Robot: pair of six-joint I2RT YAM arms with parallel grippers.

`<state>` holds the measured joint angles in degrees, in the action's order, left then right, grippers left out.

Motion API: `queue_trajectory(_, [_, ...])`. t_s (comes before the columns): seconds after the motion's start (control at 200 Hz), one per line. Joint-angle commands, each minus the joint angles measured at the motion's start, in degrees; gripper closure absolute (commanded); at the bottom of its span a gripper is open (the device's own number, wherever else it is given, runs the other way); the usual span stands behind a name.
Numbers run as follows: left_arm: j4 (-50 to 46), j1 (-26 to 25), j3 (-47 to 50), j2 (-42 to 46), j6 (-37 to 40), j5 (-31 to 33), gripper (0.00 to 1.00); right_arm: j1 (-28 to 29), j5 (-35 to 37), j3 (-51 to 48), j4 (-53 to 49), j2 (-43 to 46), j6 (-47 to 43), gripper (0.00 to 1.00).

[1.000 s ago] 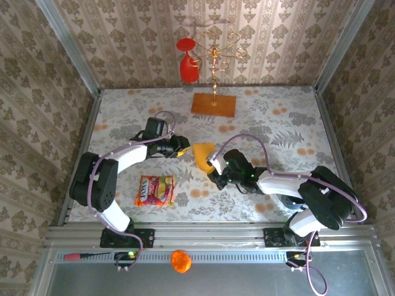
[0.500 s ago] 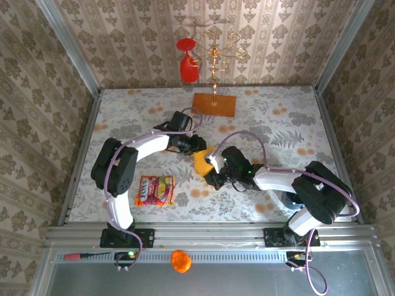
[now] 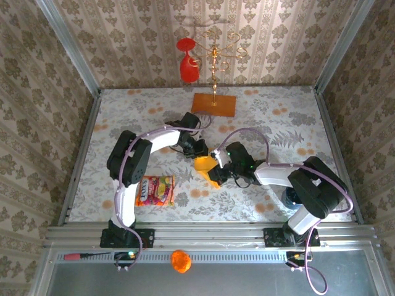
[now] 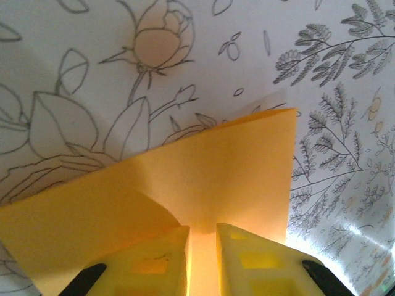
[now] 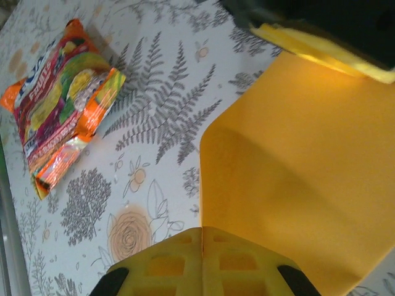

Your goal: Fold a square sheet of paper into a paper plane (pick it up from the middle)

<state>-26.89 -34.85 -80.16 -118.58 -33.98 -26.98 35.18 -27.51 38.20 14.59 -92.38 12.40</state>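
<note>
Sheet of paper (image 3: 205,168): yellow-orange, over the middle of the flower-printed desk (image 3: 123,123), strung between the two pincers, bowed with a soft curve across it; touching the desk or not, cannot tell.
Left pincer (image 4: 202,233): yellow fingers astride the sheet's far edge, just a narrow slot between them, paper glowing in that slot; truly pinched or merely straddled, cannot tell.
Right pincer (image 5: 202,237): fingers pressed flat together, no gap at all, clamped on the near edge of the sheet.
Meeting point: both pincers close together at the sheet, left arm curling in from the far left, right arm stretched in from the right.
Snack packet (image 3: 155,190): colourful, lying flat on the desk, near-left of the sheet and well apart from it, ends crimped closed, contents hidden.
Wine glass (image 3: 187,61): red, hanging bowl-down from the gold rack (image 3: 214,58) at the back.
Board (image 3: 213,104): brownish-orange, under the rack at the far edge, well apart from the sheet.
</note>
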Motion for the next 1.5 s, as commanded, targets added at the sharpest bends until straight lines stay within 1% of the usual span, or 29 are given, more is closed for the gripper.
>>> queue_trajectory(0.0, [-4.17,-0.47,-1.29,-1.76,2.63,1.53,0.81,-1.34,-1.25,1.71,-1.55,-1.12,3.01,1.00])
queue_trajectory(0.09, [-4.83,-0.48,-1.32,-2.34,3.10,2.10,0.82,-3.19,-1.84,1.61,-1.06,-1.46,5.04,1.00])
queue_trajectory(0.195, [-4.71,-0.63,-1.05,-2.62,3.13,2.20,0.82,-3.88,-1.82,2.53,-2.79,-2.27,5.17,1.00])
queue_trajectory(0.525, [-4.31,-0.75,-1.19,-2.70,3.24,1.93,0.82,-4.06,0.13,4.24,-6.63,-4.31,6.05,1.00])
queue_trajectory(0.97, [-3.43,-0.80,-0.43,-2.70,3.30,1.32,0.82,-4.07,3.13,5.16,-7.88,-4.97,5.74,1.00])
queue_trajectory(1.495, [-2.55,-0.82,0.09,-2.88,3.21,0.18,0.83,-4.01,2.55,7.32,-9.89,-7.00,4.90,1.00])
